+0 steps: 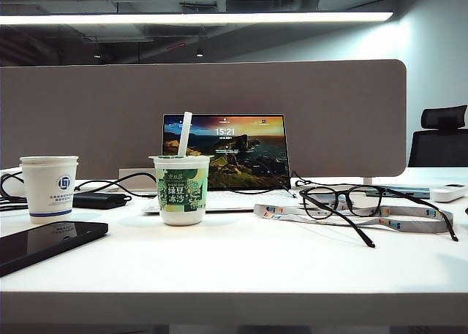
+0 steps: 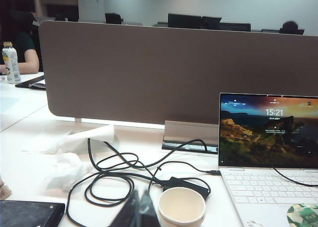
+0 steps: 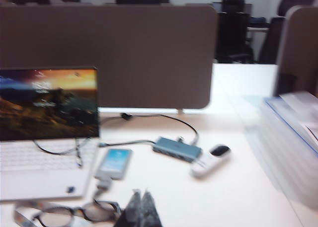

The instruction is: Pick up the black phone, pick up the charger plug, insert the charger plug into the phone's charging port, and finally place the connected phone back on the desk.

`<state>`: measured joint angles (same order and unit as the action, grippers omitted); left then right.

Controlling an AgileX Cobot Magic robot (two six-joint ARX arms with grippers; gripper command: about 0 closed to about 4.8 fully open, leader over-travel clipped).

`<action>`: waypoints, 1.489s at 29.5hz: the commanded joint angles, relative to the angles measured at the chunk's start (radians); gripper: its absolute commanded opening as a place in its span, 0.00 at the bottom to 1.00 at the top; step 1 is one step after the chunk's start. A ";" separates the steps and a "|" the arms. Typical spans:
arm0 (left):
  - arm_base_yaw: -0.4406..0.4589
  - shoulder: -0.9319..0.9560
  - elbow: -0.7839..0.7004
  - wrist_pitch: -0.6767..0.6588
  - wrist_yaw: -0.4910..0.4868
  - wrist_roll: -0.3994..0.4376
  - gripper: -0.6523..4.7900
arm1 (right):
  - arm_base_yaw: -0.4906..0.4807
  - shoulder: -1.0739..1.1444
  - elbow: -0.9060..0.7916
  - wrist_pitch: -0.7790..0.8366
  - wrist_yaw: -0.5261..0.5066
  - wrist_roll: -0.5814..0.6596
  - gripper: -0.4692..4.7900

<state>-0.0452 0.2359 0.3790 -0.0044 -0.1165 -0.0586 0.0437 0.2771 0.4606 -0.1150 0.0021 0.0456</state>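
Note:
The black phone (image 1: 44,243) lies flat at the desk's (image 1: 241,268) front left; one corner of the phone (image 2: 29,214) shows in the left wrist view. My left gripper (image 2: 140,196) is shut and empty, hovering between the phone and a paper cup (image 2: 181,207). My right gripper (image 3: 141,194) is shut and empty, above the desk next to the black glasses (image 3: 74,213). A thin black cable with a knot (image 3: 126,116) runs over the laptop keyboard. The charger plug at its end is too blurred to pick out. Neither gripper shows in the exterior view.
An open laptop (image 1: 225,155) stands mid-desk before the partition (image 1: 205,107). A green cup with a straw (image 1: 181,190), a paper cup (image 1: 49,188), a black adapter block (image 2: 186,184) with looped cable (image 2: 112,180), glasses (image 1: 365,206) and a lanyard (image 1: 351,215) lie around. A blue hub (image 3: 176,148) and plastic trays (image 3: 293,137) sit on the right.

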 commanded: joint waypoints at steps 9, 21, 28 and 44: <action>-0.001 0.269 0.198 -0.010 0.047 -0.010 0.11 | 0.064 0.302 0.309 -0.029 -0.183 -0.021 0.08; -0.001 0.448 0.324 -0.108 0.298 -0.077 0.11 | 0.463 0.485 0.410 -0.092 -0.048 -0.021 0.08; -0.001 0.560 0.330 -0.273 0.459 -0.077 0.11 | 0.731 0.611 0.410 -0.119 0.027 -0.019 0.08; 0.000 0.719 0.329 -0.387 0.470 0.115 0.11 | 0.952 0.827 0.410 -0.082 0.010 0.087 0.08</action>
<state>-0.0452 0.9405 0.7036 -0.3794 0.3424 0.0170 0.9977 1.1015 0.8654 -0.2222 0.0231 0.1165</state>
